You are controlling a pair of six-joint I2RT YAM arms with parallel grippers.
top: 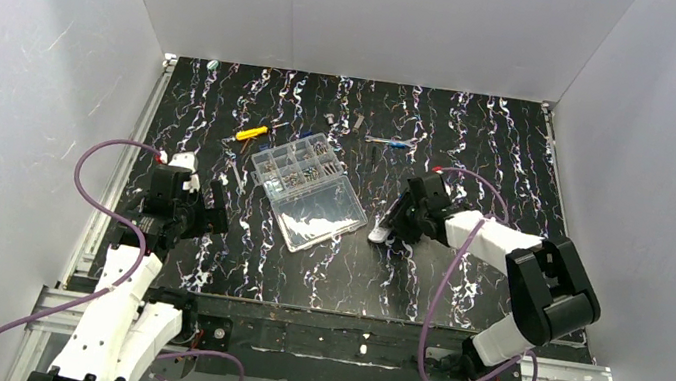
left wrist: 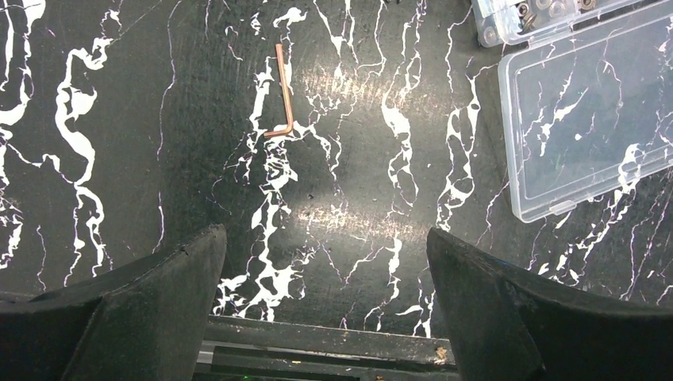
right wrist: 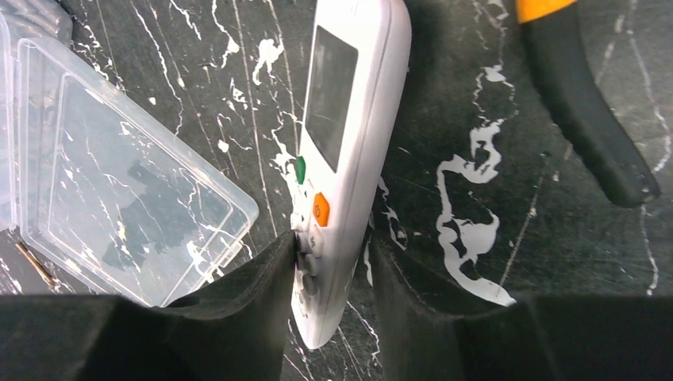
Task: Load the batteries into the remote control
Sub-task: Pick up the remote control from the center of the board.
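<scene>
1. Step in hand: the right claw (top: 397,222) is clamped on the remote (top: 381,229), its foam pads (right wrist: 262,278) pressing both long edges near the button end. This looks like the hold-and-position stage, with no loading begun.
2. The remote sits right of the counter (top: 483,141) centre, just beside the near right corner of the clear box (top: 309,186). It is tipped on edge, so the button face shows to the wrist camera.
3. The left claw (top: 188,204) hangs spread wide and empty near the left edge, above bare marbled surface.
4. Next move, as I judge it: turn the remote so its back faces up, then steady it while the left claw fetches a cell.
5. The batteries are too small for me to pick out surely; a blue speck near the far edge may be one.
6. Materials: the remote is smooth white plastic, a slim rounded bar with a grey window and green and orange buttons.
7. The box lid (right wrist: 119,198) is thin, clear and glossy. The pliers (right wrist: 587,119) have a matte black, orange-tipped handle. A copper-coloured hex key (left wrist: 282,95) lies bent in an L.
</scene>
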